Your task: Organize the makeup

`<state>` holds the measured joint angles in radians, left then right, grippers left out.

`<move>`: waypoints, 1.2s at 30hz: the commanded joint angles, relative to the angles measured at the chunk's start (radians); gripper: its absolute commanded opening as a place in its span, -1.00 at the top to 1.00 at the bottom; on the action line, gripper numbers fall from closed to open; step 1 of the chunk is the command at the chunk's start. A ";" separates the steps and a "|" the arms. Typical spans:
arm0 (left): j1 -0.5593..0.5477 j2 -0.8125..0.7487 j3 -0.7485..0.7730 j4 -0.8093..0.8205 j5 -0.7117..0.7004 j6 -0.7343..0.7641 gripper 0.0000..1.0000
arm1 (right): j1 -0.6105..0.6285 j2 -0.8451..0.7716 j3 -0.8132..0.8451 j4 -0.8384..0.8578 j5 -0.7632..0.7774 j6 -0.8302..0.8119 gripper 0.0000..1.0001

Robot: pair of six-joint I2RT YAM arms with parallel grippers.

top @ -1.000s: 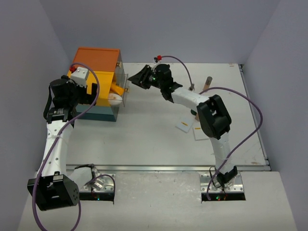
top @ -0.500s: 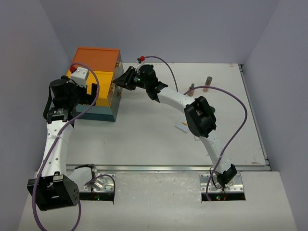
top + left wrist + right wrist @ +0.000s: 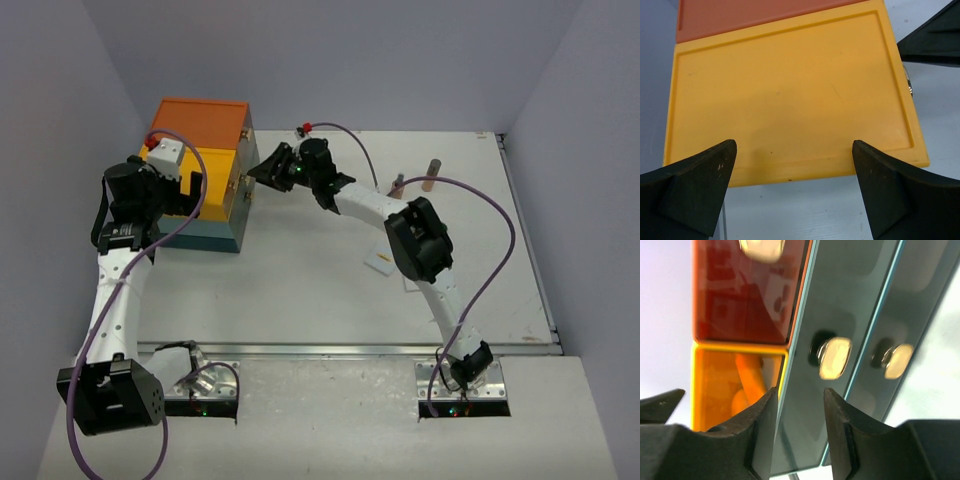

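Black right gripper [image 3: 800,396]: jaws narrowly apart, empty, at drawer box [image 3: 855,315] front. Left gripper [image 3: 795,150]: jaws wide apart, empty. Orange tube [image 3: 751,376] blurred behind pane.

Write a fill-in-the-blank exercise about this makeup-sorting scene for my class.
1. The drawer box has an ____ top.
2. The left gripper facing it is ____.
3. ____ tan bottles stand upright at the far side of the table.
Missing words: orange; open; two.
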<state>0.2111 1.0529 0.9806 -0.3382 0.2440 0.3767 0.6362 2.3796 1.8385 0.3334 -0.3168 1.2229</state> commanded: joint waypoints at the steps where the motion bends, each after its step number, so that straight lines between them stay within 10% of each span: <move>1: 0.008 0.021 0.004 0.054 0.006 -0.010 -1.00 | -0.051 -0.045 0.098 0.062 0.008 0.021 0.05; 14: 0.008 0.036 -0.012 0.075 0.006 -0.009 -1.00 | -0.066 0.231 0.467 0.049 0.177 0.211 -0.18; 36: 0.008 0.026 -0.056 0.096 0.009 0.001 -1.00 | -0.009 0.254 0.461 0.155 0.271 0.221 -0.11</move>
<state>0.2111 1.0863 0.9477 -0.2476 0.2482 0.3756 0.6113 2.6820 2.2931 0.3927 -0.0532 1.4373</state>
